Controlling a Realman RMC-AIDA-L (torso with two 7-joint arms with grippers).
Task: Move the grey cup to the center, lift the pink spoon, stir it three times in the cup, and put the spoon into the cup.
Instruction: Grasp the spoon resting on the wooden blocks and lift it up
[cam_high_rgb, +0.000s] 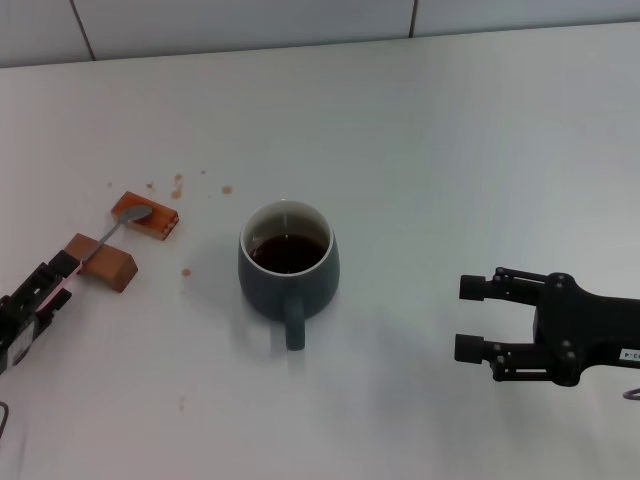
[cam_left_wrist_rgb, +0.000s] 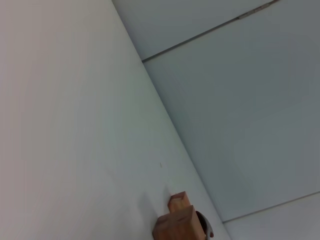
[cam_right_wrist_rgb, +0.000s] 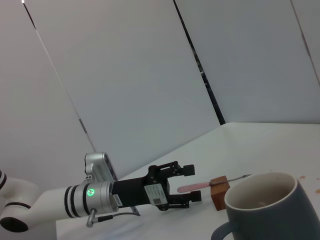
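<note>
The grey cup (cam_high_rgb: 288, 268) stands upright mid-worktop, dark liquid inside, handle toward the robot. The pink spoon (cam_high_rgb: 104, 238) lies across two brown blocks at the left, close together.

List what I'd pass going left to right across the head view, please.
Left hand → pink spoon resting across two brown blocks → grey cup → right hand.

grey cup (cam_right_wrist_rgb: 265, 207), left pincer (cam_right_wrist_rgb: 192, 184) around pink spoon (cam_right_wrist_rgb: 192, 187)
</note>
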